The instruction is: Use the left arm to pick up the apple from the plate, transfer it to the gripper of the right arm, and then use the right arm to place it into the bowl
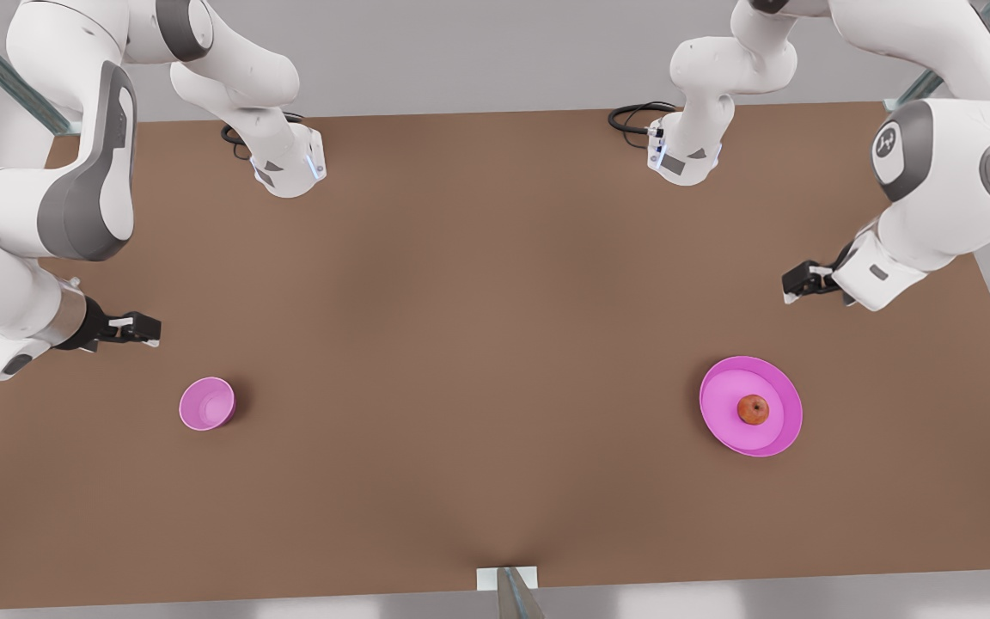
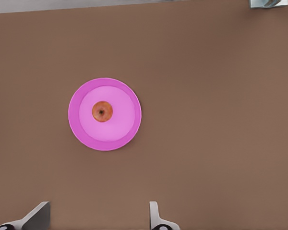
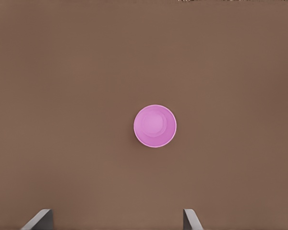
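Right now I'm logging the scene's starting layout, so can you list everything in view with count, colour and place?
apple: one, red-orange, in the middle of the plate.
plate: one, magenta-pink, on the front view's right.
bowl: one, pink, on the front view's left, nothing in it.
table: one, brown, under everything.
left end effector: one, black, open, above the table beside the plate, not touching it.
right end effector: one, black with white tips, open, waiting near the bowl.

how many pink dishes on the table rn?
2. The bowl sits toward the front view's left, empty. The plate sits toward the front view's right, with the apple resting on it. Nothing seems to be hidden.
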